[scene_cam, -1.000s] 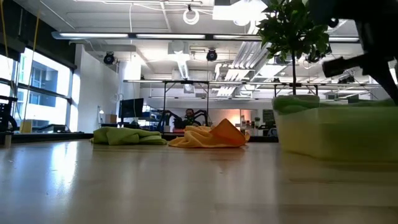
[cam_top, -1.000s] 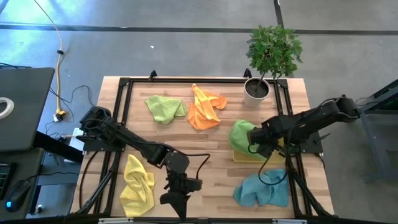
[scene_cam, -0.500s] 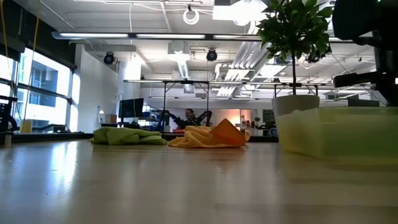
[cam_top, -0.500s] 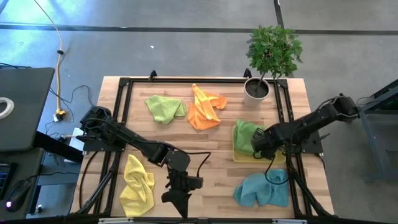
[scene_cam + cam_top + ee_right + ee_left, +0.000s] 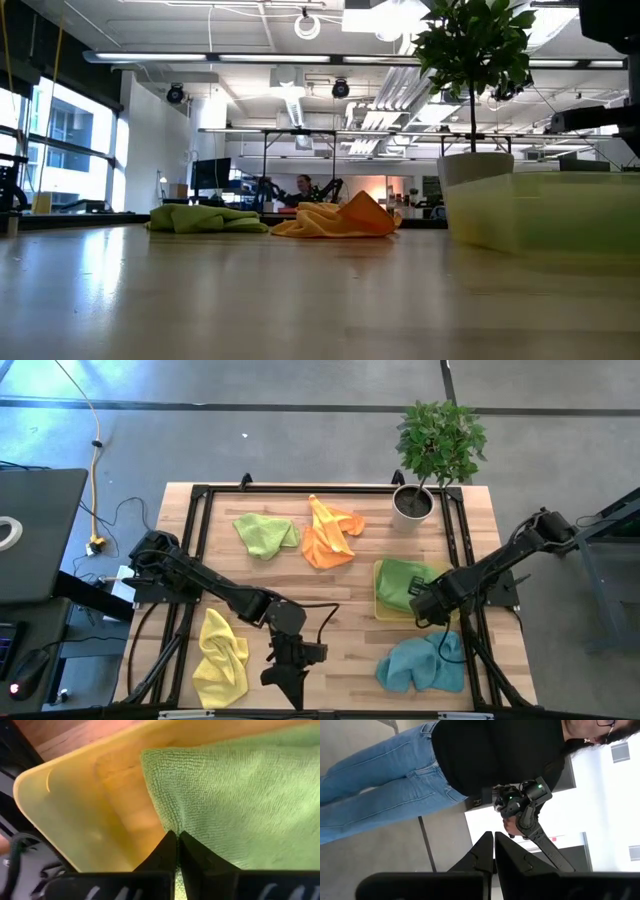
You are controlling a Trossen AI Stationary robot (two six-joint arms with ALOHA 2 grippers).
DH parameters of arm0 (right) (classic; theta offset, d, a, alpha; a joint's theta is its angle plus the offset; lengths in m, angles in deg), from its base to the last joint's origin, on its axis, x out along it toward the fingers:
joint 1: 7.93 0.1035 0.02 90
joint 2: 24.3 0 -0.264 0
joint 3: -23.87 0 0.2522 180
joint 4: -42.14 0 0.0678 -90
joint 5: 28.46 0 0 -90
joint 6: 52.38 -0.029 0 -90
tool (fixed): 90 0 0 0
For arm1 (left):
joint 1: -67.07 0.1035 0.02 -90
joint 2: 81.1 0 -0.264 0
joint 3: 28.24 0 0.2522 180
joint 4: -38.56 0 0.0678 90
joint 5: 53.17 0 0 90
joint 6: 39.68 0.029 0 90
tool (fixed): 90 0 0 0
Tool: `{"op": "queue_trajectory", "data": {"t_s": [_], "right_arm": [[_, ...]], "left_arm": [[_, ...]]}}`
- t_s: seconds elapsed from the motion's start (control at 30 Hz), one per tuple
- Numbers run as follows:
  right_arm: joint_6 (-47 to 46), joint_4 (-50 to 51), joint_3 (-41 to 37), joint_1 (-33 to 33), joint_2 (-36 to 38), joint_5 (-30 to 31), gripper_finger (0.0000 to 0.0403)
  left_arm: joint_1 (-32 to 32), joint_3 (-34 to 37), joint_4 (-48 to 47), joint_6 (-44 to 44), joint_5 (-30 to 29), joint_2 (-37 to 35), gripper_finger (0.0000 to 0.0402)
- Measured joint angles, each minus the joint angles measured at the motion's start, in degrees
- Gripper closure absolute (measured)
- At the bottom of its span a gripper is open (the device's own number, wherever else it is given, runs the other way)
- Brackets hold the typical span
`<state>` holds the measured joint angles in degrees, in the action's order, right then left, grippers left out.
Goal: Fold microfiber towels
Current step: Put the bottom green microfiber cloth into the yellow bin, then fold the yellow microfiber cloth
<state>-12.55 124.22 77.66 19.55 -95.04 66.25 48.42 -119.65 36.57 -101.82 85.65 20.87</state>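
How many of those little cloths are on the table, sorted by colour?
Lime green towels: 2, one crumpled at the back, one folded in the yellow tray
Yellow towel: 1
Orange towel: 1
Teal towel: 1
Total: 5 in view

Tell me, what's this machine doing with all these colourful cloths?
It's folding microfiber towels. The right gripper, fingers shut, sits over a folded lime green towel lying in a shallow yellow tray on the wooden table. The left gripper waits shut at the table's near edge. Another lime green towel, an orange towel, a yellow towel and a teal blue towel lie crumpled, not yet folded.
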Motion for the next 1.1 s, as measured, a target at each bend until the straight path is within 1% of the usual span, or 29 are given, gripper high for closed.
{"op": "queue_trajectory", "data": {"t_s": [0.2, 0.37, 0.47, 0.57, 0.67, 0.73, 0.83, 0.93, 1.03, 1.1], "right_arm": [[-6.8, 1.7, 0.0, 0.3, 0.0, -1.9, 0.0402], [-16.6, 1.8, 0.0, 0.3, 0.0, -4.7, 0.0396], [-21.6, 1.9, 0.0, 0.3, 0.0, -4.7, 0.0371], [-22.1, 2.1, 0.0, 0.3, 0.0, -4.1, 0.0331], [-23.1, 3.0, 0.0, 0.3, 0.0, -2.1, 0.0292], [-24.2, 4.3, 0.5, 0.3, 0.0, 0.3, 0.0274], [-25.9, 7.0, 3.4, 0.3, 0.0, 2.0, 0.0264], [-30.3, 9.0, 8.0, 0.3, 0.0, 2.6, 0.0266], [-36.4, 9.5, 13.0, 0.3, 0.0, 2.0, 0.0271], [-40.3, 8.7, 15.9, 0.3, 0.0, 0.2, 0.0273]], "left_arm": [[0.0, 0.0, 0.0, 0.9, 0.0, 0.0, 0.0394], [0.0, 0.0, 0.0, 0.9, -0.2, 0.0, 0.0394], [0.0, 0.0, 0.0, 0.9, -0.2, 0.0, 0.0394], [0.0, 0.0, 0.0, 0.9, -0.3, 0.0, 0.0394], [0.2, 0.0, -0.1, 0.9, -1.0, 0.0, 0.0394], [0.4, 0.0, -0.1, 0.9, -1.7, 0.0, 0.0394], [0.8, 0.0, -0.1, 0.9, -2.2, 0.0, 0.0394], [1.4, 0.0, -0.3, 1.3, -4.2, 0.0, 0.0394], [2.1, 0.0, -0.4, 3.0, -5.3, 0.0, 0.0394], [2.4, 0.0, -0.4, 4.9, -7.3, 0.0, 0.0394]]}}
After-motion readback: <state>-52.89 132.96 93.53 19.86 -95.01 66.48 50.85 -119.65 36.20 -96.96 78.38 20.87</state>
